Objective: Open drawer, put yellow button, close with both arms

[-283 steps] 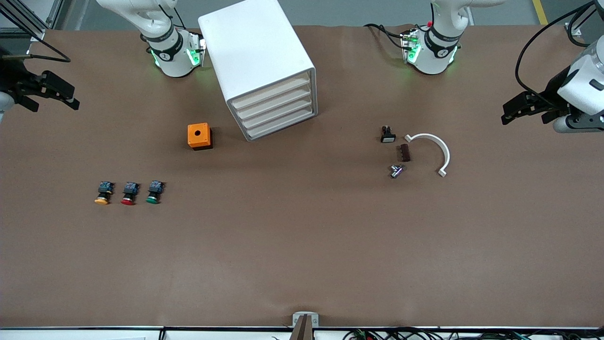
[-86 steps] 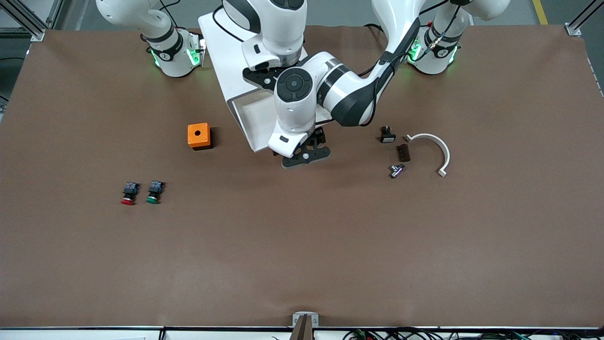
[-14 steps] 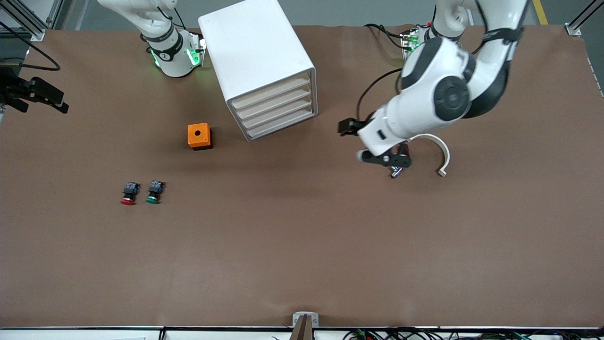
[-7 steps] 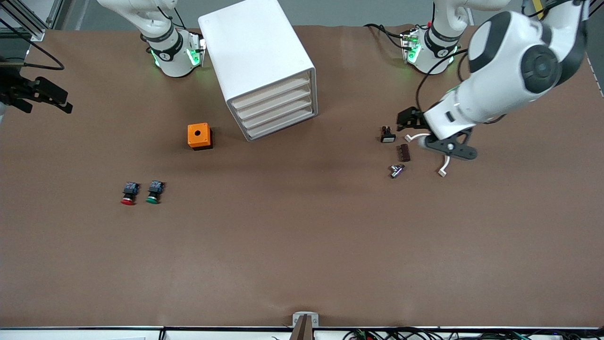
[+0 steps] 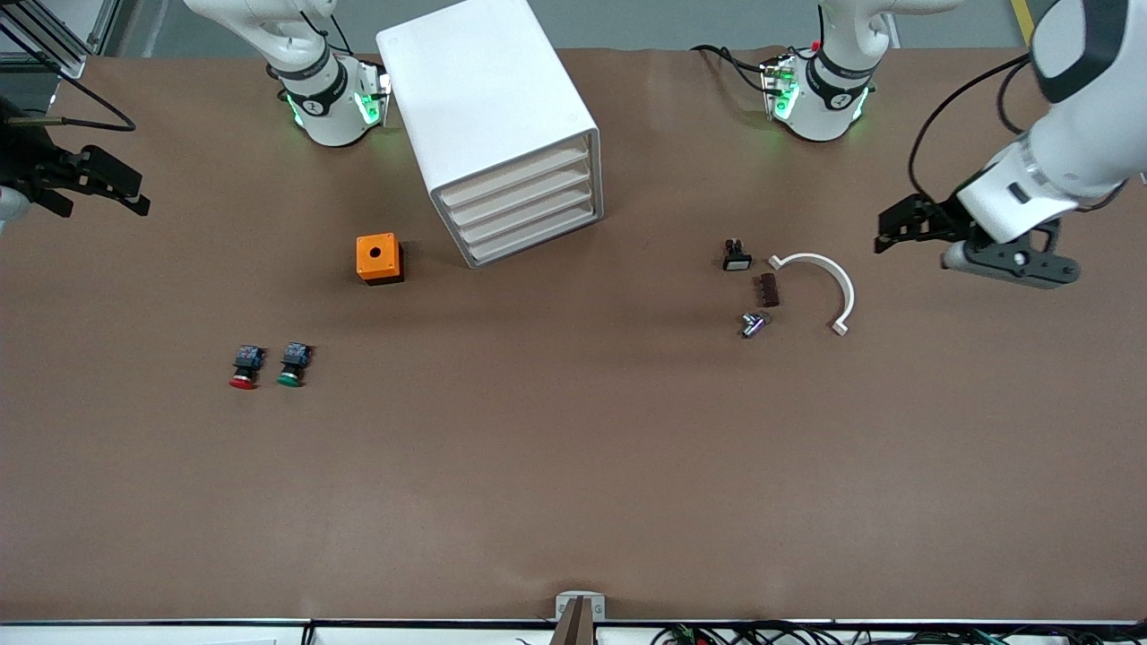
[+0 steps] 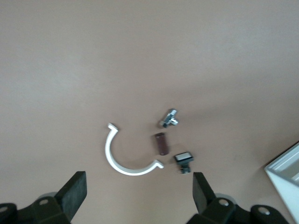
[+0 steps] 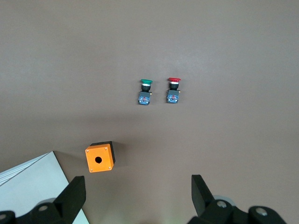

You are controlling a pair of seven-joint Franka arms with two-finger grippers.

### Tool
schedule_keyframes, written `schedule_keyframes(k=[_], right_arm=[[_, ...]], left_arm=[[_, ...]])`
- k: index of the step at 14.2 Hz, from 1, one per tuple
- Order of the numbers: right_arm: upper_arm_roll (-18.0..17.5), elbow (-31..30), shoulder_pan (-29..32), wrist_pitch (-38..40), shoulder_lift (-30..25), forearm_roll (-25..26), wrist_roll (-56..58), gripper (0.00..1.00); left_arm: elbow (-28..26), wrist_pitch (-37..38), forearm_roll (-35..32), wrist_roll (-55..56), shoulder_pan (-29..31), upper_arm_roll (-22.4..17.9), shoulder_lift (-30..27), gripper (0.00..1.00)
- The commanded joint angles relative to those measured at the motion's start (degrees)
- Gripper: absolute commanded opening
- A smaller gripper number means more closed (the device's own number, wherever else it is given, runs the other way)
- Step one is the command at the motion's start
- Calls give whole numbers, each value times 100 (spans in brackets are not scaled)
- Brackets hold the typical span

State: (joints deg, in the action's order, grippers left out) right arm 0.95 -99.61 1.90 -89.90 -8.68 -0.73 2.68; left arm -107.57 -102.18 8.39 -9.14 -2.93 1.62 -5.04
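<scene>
Drawers [image 5: 524,208] are all sitting shut; both grippers, left [image 5: 972,246] and right [image 5: 76,184], are hanging open-jawed, empty, over opposite desk [image 5: 573,466] ends, neither nearer.

A wide table [image 5: 573,466] covered in a plain matte brown sheet fills almost the whole front view, evenly lit, with soft shadows. Grey floor [image 5: 645,22] is seen past its top edge, with a yellow line [image 5: 1021,22] at the upper right and aluminium framing [image 5: 54,36] at the upper left. Cables [image 5: 744,634] are seen along the bottom edge.
</scene>
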Motion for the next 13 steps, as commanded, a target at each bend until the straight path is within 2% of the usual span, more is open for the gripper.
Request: schedule_keyframes(k=[1,5,8,11,13], right_arm=[[37,-67,21,-80,-108,-41,22,100],[37,-76,13,-229,-108,3,92,100],[37,-85,30,-265,-108,12,277,100],[37,-85,13,-274,-108,12,277,100],[37,-85,4,-318,-108,29,286,100]], left_arm=[[-107,-3,-109,-255,152,66,-164,100],[244,5,-232,-194,144,49,-137,100],[665,294,-373,-106,144,57,-137,100],[983,453,-732,306,135,92,-137,100],[1019,462,-742,735,135,92,-137,100]])
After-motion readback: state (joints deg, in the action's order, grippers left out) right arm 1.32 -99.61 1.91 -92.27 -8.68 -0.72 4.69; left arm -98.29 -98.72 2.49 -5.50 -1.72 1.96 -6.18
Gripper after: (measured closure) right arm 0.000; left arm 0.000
